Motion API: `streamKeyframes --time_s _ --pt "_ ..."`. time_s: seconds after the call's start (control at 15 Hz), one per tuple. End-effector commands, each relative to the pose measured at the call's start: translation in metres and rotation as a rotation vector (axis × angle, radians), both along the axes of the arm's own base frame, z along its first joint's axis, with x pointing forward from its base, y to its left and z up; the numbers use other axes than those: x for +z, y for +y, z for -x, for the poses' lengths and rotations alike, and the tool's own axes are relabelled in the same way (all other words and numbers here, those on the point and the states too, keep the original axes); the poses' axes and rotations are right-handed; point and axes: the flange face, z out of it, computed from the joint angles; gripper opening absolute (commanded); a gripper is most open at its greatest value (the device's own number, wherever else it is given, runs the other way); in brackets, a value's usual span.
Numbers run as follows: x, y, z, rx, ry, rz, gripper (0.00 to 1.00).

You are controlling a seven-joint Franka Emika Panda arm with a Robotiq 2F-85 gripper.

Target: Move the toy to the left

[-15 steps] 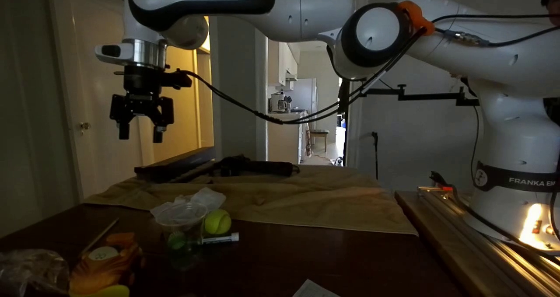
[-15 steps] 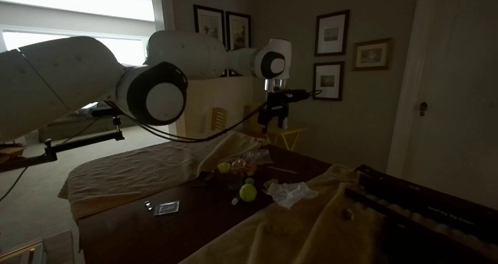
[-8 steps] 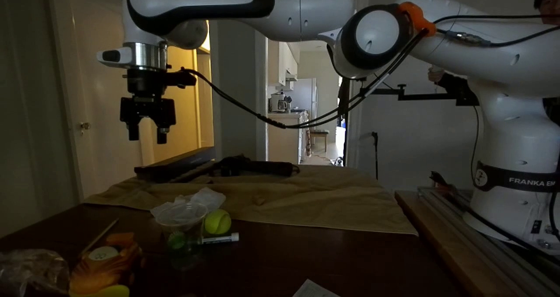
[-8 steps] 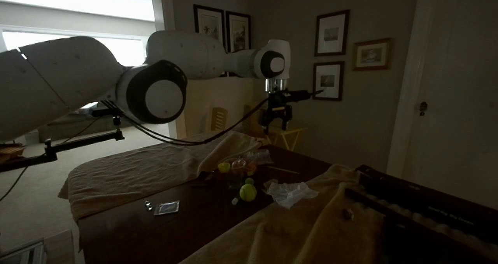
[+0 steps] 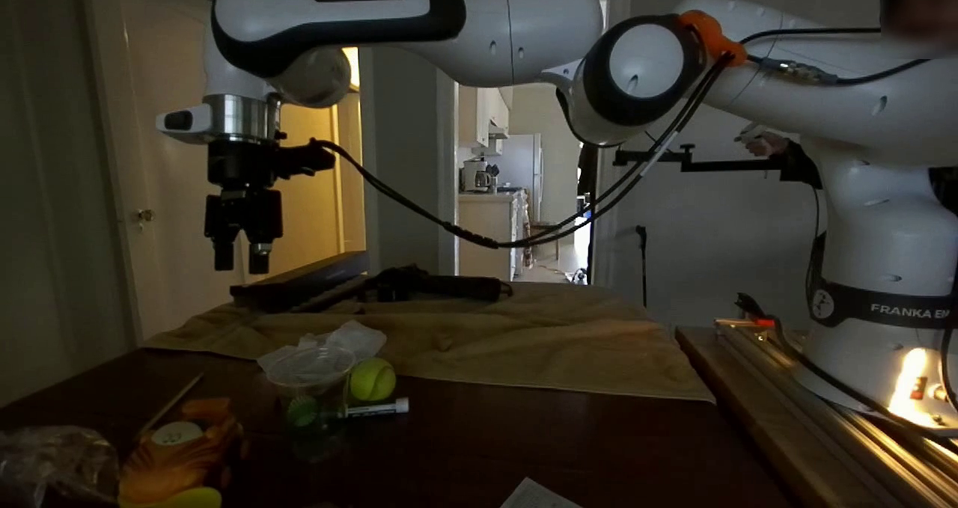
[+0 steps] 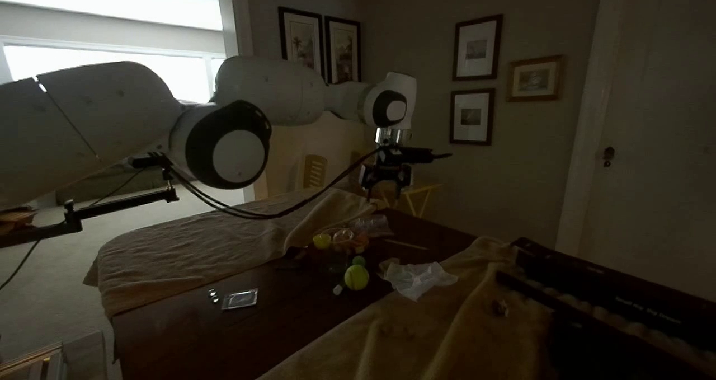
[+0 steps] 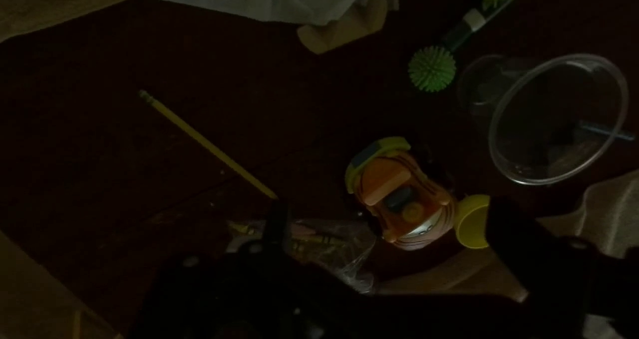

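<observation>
The toy is an orange toy car with a face-like front and yellow trim. It rests on the dark table in the wrist view [image 7: 407, 199] and shows in both exterior views [image 5: 176, 459] [image 6: 361, 243]. My gripper [image 5: 241, 261] is open and empty, well above the table. It also shows in an exterior view [image 6: 384, 194]. In the wrist view the gripper [image 7: 387, 206] has its fingers wide apart, with the toy framed between them far below. The right finger hides part of a yellow cup [image 7: 471, 221] beside the toy.
Near the toy lie a clear plastic bag [image 7: 344, 249], a pencil [image 7: 209, 147], a clear cup [image 7: 559, 119], a green spiky ball [image 7: 432, 69], a tennis ball [image 5: 372, 379] and crumpled white paper [image 6: 419, 279]. A dark long box [image 5: 299, 280] and tan cloth [image 5: 524, 343] lie farther off.
The arm and gripper have come down toward the table. The gripper has also turned about its vertical axis. The toy and the other table objects have not moved.
</observation>
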Motion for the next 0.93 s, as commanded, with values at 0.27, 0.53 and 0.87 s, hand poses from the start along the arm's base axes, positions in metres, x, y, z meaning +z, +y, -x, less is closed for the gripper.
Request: streamKeyframes --time_s 0.27,0.53,0.87 --pt "-0.02 -0.004 0.002 -0.402 0.079 0.044 1.0" --pt "0.014 -0.013 0.007 -0.516 0.086 0.129 1.0" --pt "0.088 0.013 0.022 -0.572 0.029 0.213 1.0"
